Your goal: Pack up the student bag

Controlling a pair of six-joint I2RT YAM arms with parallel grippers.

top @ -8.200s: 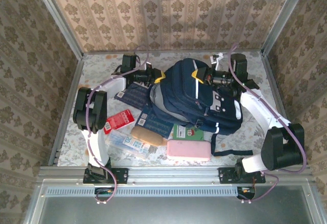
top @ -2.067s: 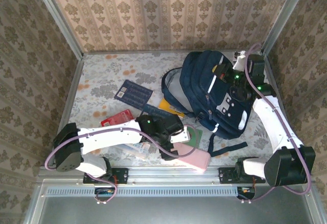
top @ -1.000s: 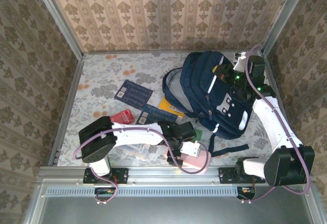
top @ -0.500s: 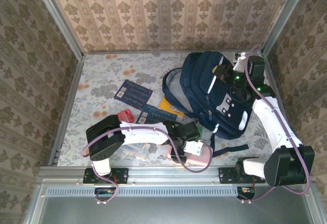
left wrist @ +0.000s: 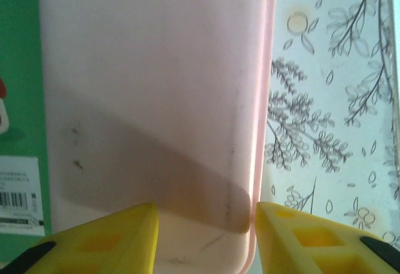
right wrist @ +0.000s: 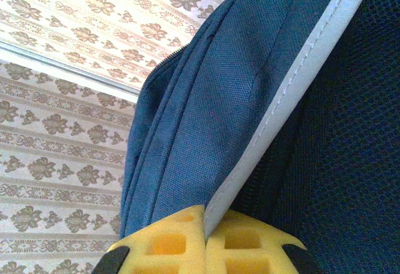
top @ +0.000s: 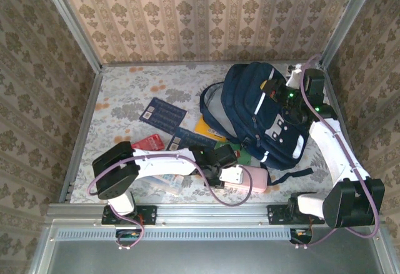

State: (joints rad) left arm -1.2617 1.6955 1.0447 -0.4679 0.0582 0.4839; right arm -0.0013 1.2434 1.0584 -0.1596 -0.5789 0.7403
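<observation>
The student bag (top: 262,114), a big navy backpack with white stripes, lies at the back right with its mouth gaping to the left. My right gripper (top: 284,92) is at its upper right side. In the right wrist view that gripper (right wrist: 205,214) is shut on a white stripe (right wrist: 300,80) of the bag's fabric (right wrist: 206,99). My left gripper (top: 230,175) is low near the front edge, at the left end of a pink case (top: 255,181). In the left wrist view its yellow fingers (left wrist: 206,214) are open around one end of the pink case (left wrist: 156,86).
A green book (top: 240,158) lies under the case and beside it (left wrist: 19,99). A red packet (top: 149,142), a blue notebook (top: 162,114), another blue booklet (top: 190,139) and a yellow one (top: 209,128) lie left of the bag. A dark strap (top: 297,174) trails at the front right.
My left gripper reached the pink case and opened its fingers around it; the case has shifted right and turned. The right gripper and the bag have moved to the right.
</observation>
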